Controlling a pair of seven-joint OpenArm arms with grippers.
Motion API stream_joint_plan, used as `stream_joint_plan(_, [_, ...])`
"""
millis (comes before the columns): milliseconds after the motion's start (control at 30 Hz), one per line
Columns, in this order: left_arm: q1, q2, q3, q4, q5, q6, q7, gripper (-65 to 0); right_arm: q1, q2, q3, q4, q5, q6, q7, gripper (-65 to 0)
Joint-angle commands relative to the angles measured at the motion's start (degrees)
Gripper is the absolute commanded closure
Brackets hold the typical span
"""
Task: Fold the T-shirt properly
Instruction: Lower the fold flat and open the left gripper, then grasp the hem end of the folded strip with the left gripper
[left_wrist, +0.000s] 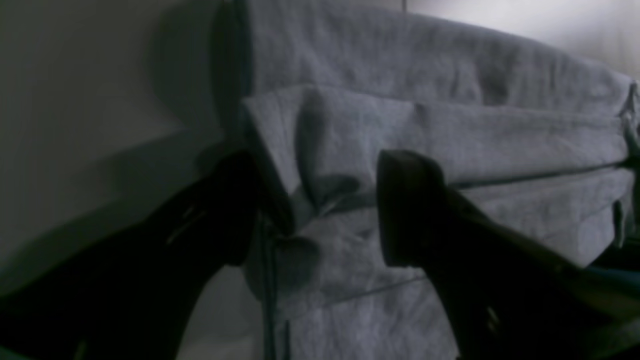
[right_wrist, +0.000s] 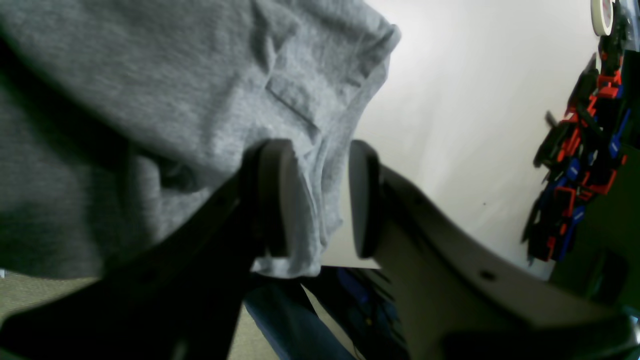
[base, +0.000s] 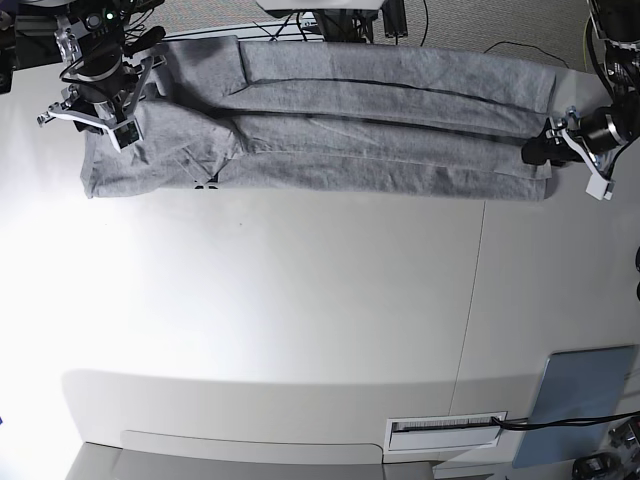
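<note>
Between both end effectors' parted fingers lies the T-shirt (base: 330, 125)

Your base view is bright, with a broad white glare washing the bench (base: 300, 300) toward its left edge and centre, and its straight edges bow outward near the corners. Your left wrist view is dim and soft: the fingers (left_wrist: 405, 210) read as black blurs, and a dark shadow lies beside the T-shirt (left_wrist: 425, 125). Your right wrist view is brighter, the bare surface behind nearly blown out, the near fingers (right_wrist: 362, 200) and cloth out of focus.
</note>
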Motion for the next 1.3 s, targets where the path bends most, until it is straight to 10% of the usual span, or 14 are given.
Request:
stream_joint_plan(0, [0.8, -0.9, -0.1, 0.1, 0.5, 0.2, 2.4, -38.2, -0.2, 0.8, 0.4, 0.8, -1.0, -0.5, 0.8, -19.0])
stream_joint_plan(767, [8.2, 3.4, -0.1, 0.1, -8.5, -3.0, -8.9, -26.2, -0.2, 0.8, 0.4, 0.8, -1.0, -0.4, 0.3, -19.0])
stream_joint_plan(1000, [7.5, 3.5, -0.1, 0.1, -8.0, -2.7, -12.3, 0.0, -0.2, 0.8, 0.4, 0.8, -1.0, -0.4, -0.2, -18.9])
stream_joint_plan(1267, [5.5, 3.5, -3.6, 0.2, -5.7, -2.8, -15.6, 0.0, -0.2, 0.8, 0.4, 0.8, -1.0, -0.4, -0.9, -18.9])
